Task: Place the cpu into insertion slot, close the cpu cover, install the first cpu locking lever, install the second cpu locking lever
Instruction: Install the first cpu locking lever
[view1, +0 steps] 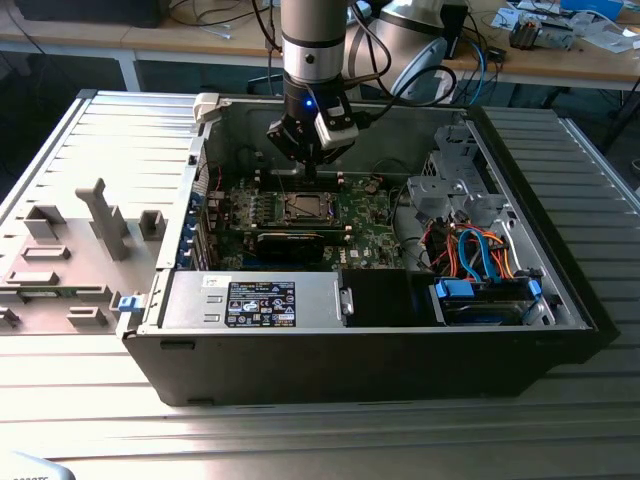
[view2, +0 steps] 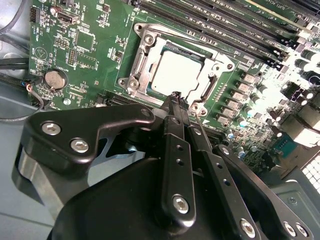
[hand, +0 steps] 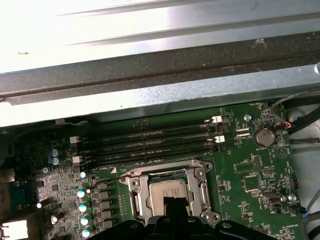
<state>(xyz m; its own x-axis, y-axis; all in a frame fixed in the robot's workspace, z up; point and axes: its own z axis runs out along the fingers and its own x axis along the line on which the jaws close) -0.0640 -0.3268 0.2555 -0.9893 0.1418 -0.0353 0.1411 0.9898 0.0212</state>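
Above the insertion slot (view2: 175, 70) w/ seated cpu (view2: 176, 71), jaws clenched, cover's (view2: 150, 55) edges clear.

Coin battery (view2: 54, 78); blue cables (view1: 482, 250)

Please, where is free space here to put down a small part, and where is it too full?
Free: the ribbed metal table beside the computer case, and in front of it. Crowded: the motherboard around the insertion slot, where the gripper hovers, and the corner of blue and orange cables.
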